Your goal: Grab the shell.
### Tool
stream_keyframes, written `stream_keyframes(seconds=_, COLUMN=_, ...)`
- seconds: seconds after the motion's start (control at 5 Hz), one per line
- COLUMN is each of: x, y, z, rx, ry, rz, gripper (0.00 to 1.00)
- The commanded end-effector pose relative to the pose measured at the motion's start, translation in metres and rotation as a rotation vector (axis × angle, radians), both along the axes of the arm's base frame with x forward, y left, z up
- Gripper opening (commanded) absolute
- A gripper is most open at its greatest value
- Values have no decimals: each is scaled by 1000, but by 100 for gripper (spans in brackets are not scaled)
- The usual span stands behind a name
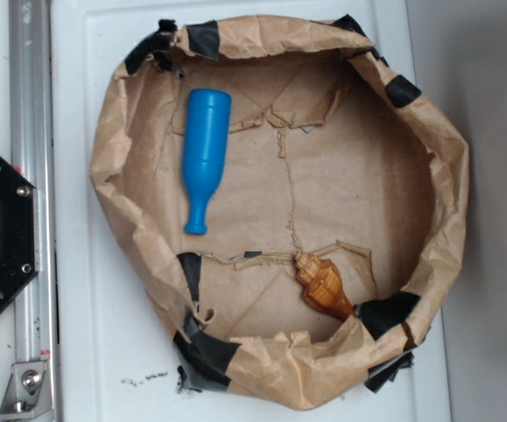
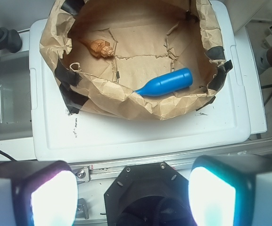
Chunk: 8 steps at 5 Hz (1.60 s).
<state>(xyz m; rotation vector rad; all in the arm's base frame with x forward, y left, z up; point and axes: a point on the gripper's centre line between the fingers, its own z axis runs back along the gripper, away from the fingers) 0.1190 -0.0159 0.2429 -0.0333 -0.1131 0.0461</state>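
At the bottom edge of the wrist view the gripper [image 2: 128, 193] shows as two glowing finger pads [image 2: 51, 197], one at the left corner and one at the right, spread wide apart with nothing between them. In the gap sits a black hexagonal base [image 2: 143, 188] bolted to a metal rail [image 2: 183, 157]; the exterior view shows the same base at its left edge, and no gripper.

Beyond the rail lies a white lid-like surface [image 2: 140, 134], and on it stands a ring of crumpled brown paper [image 1: 121, 176] patched with strips of black tape [image 1: 205, 352], forming a shallow walled nest. The gripper is well apart from this nest.

Inside it, in the exterior view, the shell [image 1: 322, 286] lies on its side near the lower right wall, its pale ribbed spire pointing up-left and its amber-brown body tapering to an orange point that reaches the wall beside a black tape patch. In the wrist view it appears far and to the left, close to the paper wall.

A blue bottle-shaped pin [image 1: 204, 156] lies on its side in the upper left part of the nest, narrow neck pointing down in the exterior view, well apart from the shell.
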Motion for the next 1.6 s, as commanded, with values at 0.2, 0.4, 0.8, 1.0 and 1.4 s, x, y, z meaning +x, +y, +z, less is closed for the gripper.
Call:
stream_keyframes(seconds=0.2, x=50, y=12, z=-27, rx=83, ry=-55, rz=-90, gripper=100)
stream_keyframes(seconds=0.4, x=101, y=15, z=-41, rx=11, ry=-92, rz=-167, gripper=100)
stream_keyframes(seconds=0.8, x=162, y=6, z=-118, rx=-27, ry=-147, rz=-399, gripper=100)
stream_keyframes(seconds=1.0, x=165, y=-29, z=-152, rx=-17, ry=-130, rz=-580, gripper=100)
stream_keyframes(seconds=1.4, x=159, y=-69, z=-192, rx=38, ry=-88, rz=-706, gripper=100)
